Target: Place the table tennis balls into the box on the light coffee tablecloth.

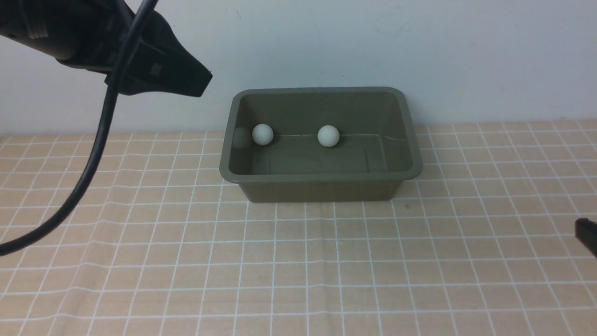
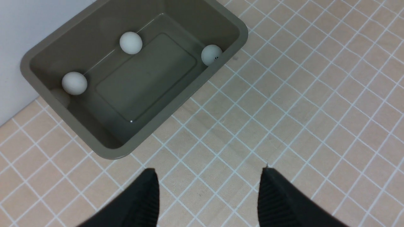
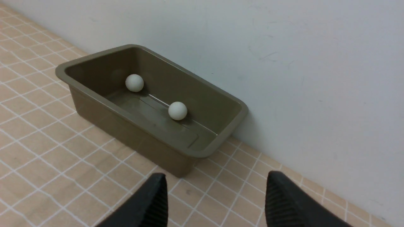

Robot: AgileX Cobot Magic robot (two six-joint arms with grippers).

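Observation:
The olive-green box (image 1: 322, 177) stands on the light coffee tablecloth (image 1: 298, 261) against the back wall. In the front view two white table tennis balls lie along its far wall, one at the left (image 1: 262, 134) and one mid (image 1: 328, 136). The left wrist view shows three balls inside the box (image 2: 148, 82): two by one long wall (image 2: 74, 83) (image 2: 130, 42) and one with a dark mark (image 2: 211, 55) in a corner. My left gripper (image 1: 203, 84) hangs high, left of the box, open and empty (image 2: 208, 171). My right gripper (image 1: 587, 235) is high at the right edge, open and empty (image 3: 214, 178).
A pale wall (image 1: 419, 46) rises directly behind the box. A black cable (image 1: 100, 140) droops from the left arm down across the left side of the cloth. The cloth shows slight creases in front of the box.

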